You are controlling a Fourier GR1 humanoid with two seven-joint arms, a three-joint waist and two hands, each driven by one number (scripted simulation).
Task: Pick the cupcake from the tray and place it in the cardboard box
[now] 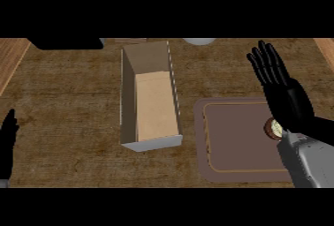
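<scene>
Fingers straight and spread, the right hand point(279, 84) stretches forward from its grey forearm, holding nothing. Just beneath its wrist, the cupcake point(273, 128) peeks out on the tray point(225, 145). Farther to the hand's left stands the open cardboard box point(150, 99) on the tabletop point(65, 110). The left hand point(8, 143) rests open at the far left edge.
</scene>
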